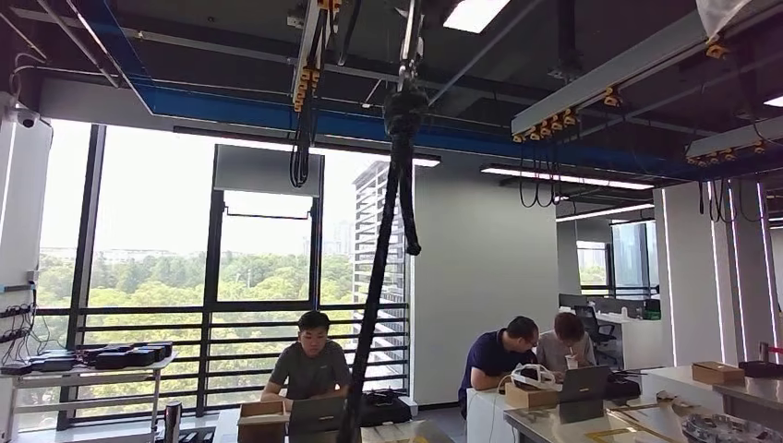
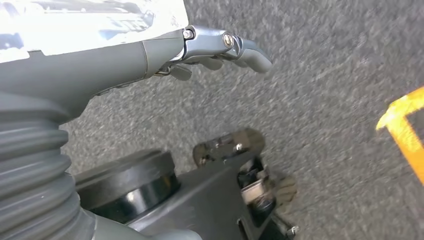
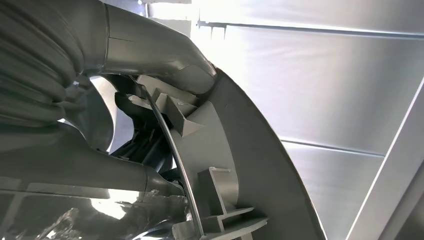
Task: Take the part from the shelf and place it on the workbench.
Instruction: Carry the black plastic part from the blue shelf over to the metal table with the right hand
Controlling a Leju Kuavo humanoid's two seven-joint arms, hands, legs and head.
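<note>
Right hand (image 3: 150, 125): grips grey curved part (image 3: 240, 165) (rim beside thumb). Left hand (image 2: 220, 47): fingers apart, empty, above open carpet floor (image 2: 325, 100).

Head view: we look forward and up across office, ceiling rails (image 1: 591, 101) in upper half, windows (image 1: 185, 268) at left, people at desks (image 1: 517, 406) along lower edge, far off.
Left wrist view: we sit close behind left hand (image 2: 220, 47), facing down at grey floor (image 2: 330, 100).
Right wrist view: we sit very close behind right hand (image 3: 150, 125) gripping curved grey part (image 3: 250, 165), pale panels (image 3: 340, 85) behind.
Views share no scene area.
</note>
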